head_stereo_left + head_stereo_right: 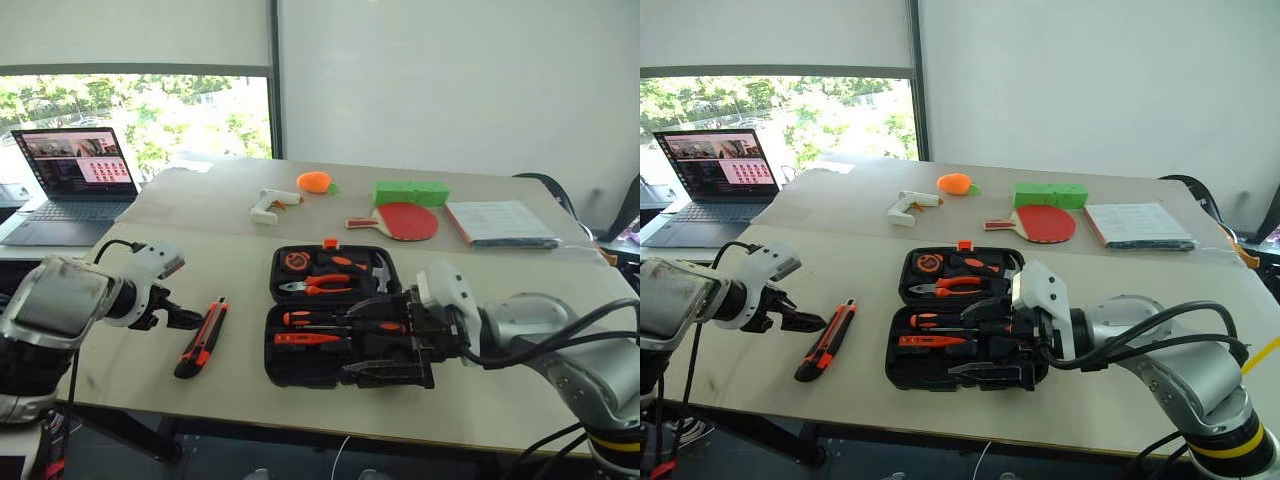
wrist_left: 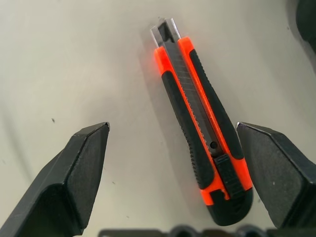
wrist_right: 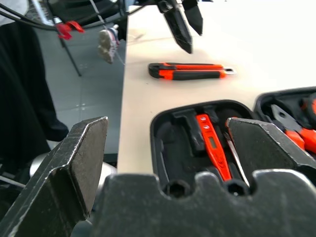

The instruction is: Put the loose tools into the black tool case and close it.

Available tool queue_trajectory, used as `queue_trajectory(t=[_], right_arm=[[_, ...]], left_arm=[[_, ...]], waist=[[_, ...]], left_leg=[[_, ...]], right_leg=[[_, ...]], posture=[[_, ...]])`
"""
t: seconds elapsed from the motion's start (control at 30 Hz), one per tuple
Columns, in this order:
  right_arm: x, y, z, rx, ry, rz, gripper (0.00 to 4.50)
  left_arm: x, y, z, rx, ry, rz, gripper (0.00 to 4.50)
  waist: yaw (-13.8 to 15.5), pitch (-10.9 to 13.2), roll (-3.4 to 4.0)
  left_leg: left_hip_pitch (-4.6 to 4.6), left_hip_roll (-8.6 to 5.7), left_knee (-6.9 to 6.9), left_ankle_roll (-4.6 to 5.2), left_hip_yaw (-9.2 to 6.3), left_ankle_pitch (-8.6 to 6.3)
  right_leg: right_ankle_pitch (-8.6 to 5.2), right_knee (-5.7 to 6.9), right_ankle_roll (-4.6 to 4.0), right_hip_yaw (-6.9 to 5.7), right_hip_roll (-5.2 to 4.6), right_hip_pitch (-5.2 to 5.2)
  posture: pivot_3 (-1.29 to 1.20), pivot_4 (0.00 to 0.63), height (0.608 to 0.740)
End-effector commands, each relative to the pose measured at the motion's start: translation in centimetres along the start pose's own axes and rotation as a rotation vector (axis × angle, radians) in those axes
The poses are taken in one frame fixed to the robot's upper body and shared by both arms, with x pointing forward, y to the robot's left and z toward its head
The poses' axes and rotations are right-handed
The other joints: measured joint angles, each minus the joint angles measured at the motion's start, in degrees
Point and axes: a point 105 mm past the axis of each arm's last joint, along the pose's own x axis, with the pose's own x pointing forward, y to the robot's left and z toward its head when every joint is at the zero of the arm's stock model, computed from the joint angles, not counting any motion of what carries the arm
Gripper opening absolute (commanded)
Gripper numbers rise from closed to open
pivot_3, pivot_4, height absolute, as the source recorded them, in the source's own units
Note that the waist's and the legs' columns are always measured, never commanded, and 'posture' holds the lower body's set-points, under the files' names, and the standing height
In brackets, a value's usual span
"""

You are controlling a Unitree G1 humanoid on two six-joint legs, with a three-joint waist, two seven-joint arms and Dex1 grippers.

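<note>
Black moulded plastic tool case (image 1: 330, 318) lies open and flat on the pale wooden table (image 1: 240, 250), near the front edge; taken as landmark. Its near half holds orange-handled screwdrivers (image 1: 340, 322) in shaped slots; its far half holds orange-handled pliers (image 1: 318, 285), with a small orange latch (image 1: 330, 243) on the far rim.

Right gripper (image 1: 395, 345) hangs over the case's near right corner, black fingers spread wide, nothing gripped between them. Right wrist view: an orange tester-type screwdriver (image 3: 211, 148) sits in a slot of the case between the spread fingers (image 3: 74, 168).

Black-and-orange utility knife (image 1: 202, 337) lies loose on the table, left of the case, well apart from it, long axis running roughly near to far. Left gripper (image 1: 180, 318) is just left of the knife, above the table. Left wrist view: its two fingers (image 2: 79, 173) stand wide apart, the knife (image 2: 200, 123) flat on the table between them, nearer one finger; not pinched.

Beyond the case: red table-tennis paddle (image 1: 400, 221) behind its far right, white glue gun (image 1: 270, 205) behind its far left, orange rounded object (image 1: 315, 181) farther back, green block (image 1: 410, 192) beyond the paddle, white booklet (image 1: 500, 222) right of the paddle. Open laptop (image 1: 70, 185) stands far left of the case on a separate surface.
</note>
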Motion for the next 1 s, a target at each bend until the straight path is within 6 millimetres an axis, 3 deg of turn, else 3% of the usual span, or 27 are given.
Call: queue_trajectory(t=[0.03,0.3,0.57,0.67,0.87,1.0], right_arm=[[0.3,0.1,0.7,-0.063,-0.025,-0.008,4.5],[0.6,0.1,0.4,-0.051,-0.037,-0.072,4.5],[0.3,0.2,0.0,-0.032,-0.03,-0.132,4.5],[0.2,0.3,-0.1,-0.025,-0.03,-0.145,4.5],[-0.2,0.3,-0.1,-0.027,-0.022,-0.152,4.5],[-0.3,0.2,-0.2,-0.028,-0.012,-0.147,4.5]], left_arm=[[0.6,-0.4,0.7,-0.03,0.009,-0.012,4.41],[3.9,-2.1,1.0,-0.008,0.114,-0.056,4.41],[5.3,-2.0,-1.1,-0.008,0.232,-0.066,4.41],[5.5,-2.2,-1.1,-0.01,0.234,-0.084,3.7],[5.6,-2.0,-1.6,-0.037,0.232,-0.09,1.49],[5.5,-1.1,-1.7,-0.054,0.206,-0.068,1.4]], waist=[[-0.1,0.0,0.0],[-0.16,0.0,-0.01],[-0.52,-0.06,0.1],[-0.64,-0.12,0.21],[-0.59,-0.13,0.22],[-0.65,-0.14,0.25]], left_leg=[[0.0,0.0,-0.02,0.0,0.0,0.0],[-0.03,-0.02,-0.04,0.0,0.0,0.0],[0.07,-0.03,-0.04,-0.01,0.0,0.0],[0.1,-0.04,-0.03,-0.01,0.01,0.01],[0.07,-0.06,-0.04,-0.01,0.01,0.0],[0.08,-0.06,-0.04,-0.01,0.01,0.0]], right_leg=[[0.0,0.0,-0.01,0.0,0.0,-0.02],[0.0,0.01,-0.04,0.02,0.0,-0.04],[0.0,0.06,-0.05,0.03,-0.01,0.04],[0.0,0.09,-0.05,0.06,-0.01,0.04],[-0.01,0.04,-0.04,0.06,-0.02,0.04],[-0.01,0.04,-0.04,0.06,-0.02,0.04]], posture=[[0.0,0.15,0.736],[0.0,0.15,0.736],[0.0,0.15,0.736],[0.0,0.15,0.736],[0.0,0.15,0.736],[0.0,0.15,0.736]])
